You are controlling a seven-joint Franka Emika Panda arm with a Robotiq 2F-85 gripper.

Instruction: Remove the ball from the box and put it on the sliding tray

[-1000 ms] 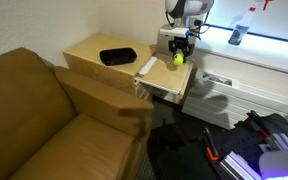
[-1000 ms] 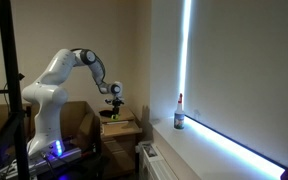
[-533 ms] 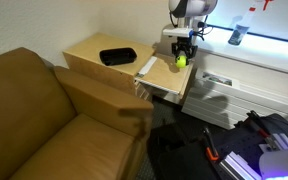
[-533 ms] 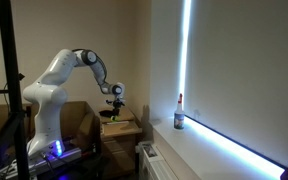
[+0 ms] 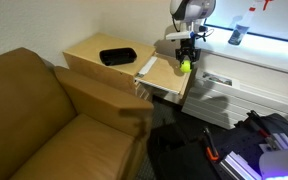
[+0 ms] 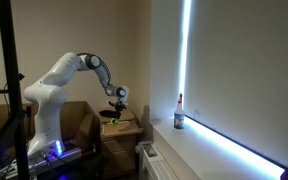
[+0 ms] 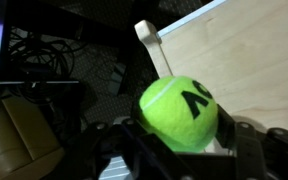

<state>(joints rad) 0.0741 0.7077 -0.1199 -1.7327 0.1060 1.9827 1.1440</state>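
Note:
My gripper (image 5: 187, 62) is shut on the yellow-green ball (image 5: 185, 65) and holds it in the air above the right end of the sliding tray (image 5: 164, 80). In the wrist view the ball (image 7: 177, 108) fills the middle, pressed between the two dark fingers (image 7: 242, 140), with the light-wood tray (image 7: 244, 60) and its white edge strip (image 7: 152, 42) at the upper right. The black box (image 5: 117, 56) lies empty on the wooden cabinet top (image 5: 89, 50), well left of the gripper. In an exterior view the gripper (image 6: 121, 104) hangs over the cabinet.
A brown sofa (image 5: 34, 115) stands against the cabinet. A white radiator (image 5: 249, 85) runs to the right of the tray. Cables and gear (image 5: 254, 140) lie on the floor. A bottle (image 6: 179, 112) stands on the window sill.
The gripper has carried the ball to the right and slightly down, further from the black box, toward the tray's right end.

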